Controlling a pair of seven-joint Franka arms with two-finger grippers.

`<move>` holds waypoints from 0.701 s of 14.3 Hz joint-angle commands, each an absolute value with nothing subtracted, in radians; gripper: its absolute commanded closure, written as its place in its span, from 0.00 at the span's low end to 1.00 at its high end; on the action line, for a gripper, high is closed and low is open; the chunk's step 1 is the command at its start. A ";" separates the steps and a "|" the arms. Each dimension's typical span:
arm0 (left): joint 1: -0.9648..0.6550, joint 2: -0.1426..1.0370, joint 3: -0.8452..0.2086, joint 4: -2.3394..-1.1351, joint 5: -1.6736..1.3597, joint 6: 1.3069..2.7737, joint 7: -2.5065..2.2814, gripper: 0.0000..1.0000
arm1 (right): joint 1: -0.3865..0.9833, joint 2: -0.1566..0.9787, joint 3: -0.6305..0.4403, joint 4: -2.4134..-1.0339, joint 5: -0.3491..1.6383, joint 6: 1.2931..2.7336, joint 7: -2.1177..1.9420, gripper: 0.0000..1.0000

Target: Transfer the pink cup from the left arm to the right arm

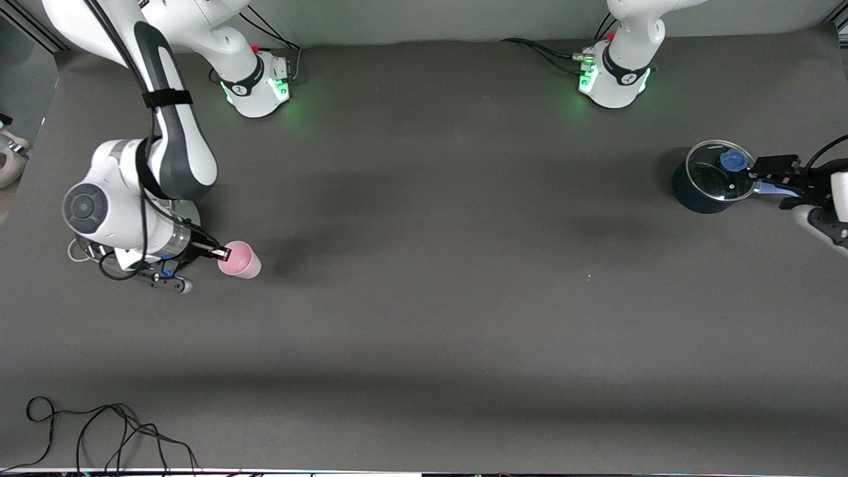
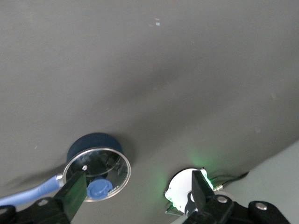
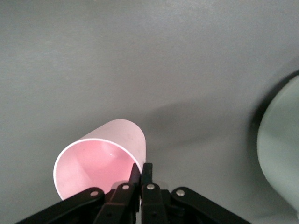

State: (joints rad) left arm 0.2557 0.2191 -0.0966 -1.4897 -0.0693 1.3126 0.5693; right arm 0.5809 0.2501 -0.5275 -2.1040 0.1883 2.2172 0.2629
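The pink cup [image 1: 241,260] hangs tilted over the table at the right arm's end, its mouth turned toward the wrist. My right gripper [image 1: 222,252] is shut on its rim. In the right wrist view one finger sits inside the pink cup [image 3: 100,156] and the other outside, with the right gripper [image 3: 141,170] pinching the wall. My left gripper [image 1: 768,177] waits open at the left arm's end, beside a pot. Nothing lies between the jaws of the left gripper [image 2: 137,191] in its own wrist view.
A dark blue pot [image 1: 701,192] with a glass lid [image 2: 96,173], blue knob and blue handle stands by the left gripper. A pale rounded object [image 3: 280,158] lies close to the right gripper. Black cables [image 1: 99,430] trail along the table's front edge.
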 commanded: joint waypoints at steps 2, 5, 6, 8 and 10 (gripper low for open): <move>0.250 0.198 -0.118 -1.476 -0.019 1.308 0.242 0.00 | 0.591 0.274 -0.538 -2.184 0.183 2.361 0.200 1.00; 0.195 0.177 -0.121 -1.497 0.003 1.388 0.137 0.00 | 0.554 0.299 -0.538 -2.194 0.192 2.396 0.137 1.00; 0.175 0.163 -0.121 -1.517 0.008 1.417 0.094 0.00 | 0.536 0.304 -0.538 -2.197 0.193 2.410 0.115 1.00; 0.153 0.121 -0.123 -1.572 0.014 1.474 0.081 0.00 | 0.528 0.310 -0.538 -2.197 0.193 2.408 0.103 1.00; 0.134 0.071 -0.123 -1.655 0.014 1.546 0.046 0.00 | 0.531 0.302 -0.538 -2.195 0.193 2.405 0.104 0.38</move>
State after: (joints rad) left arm 0.1536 0.1638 -0.1283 -1.5290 -0.0066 1.4664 0.0936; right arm 0.5202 0.3127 -0.5343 -2.1883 0.1883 2.3927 0.1286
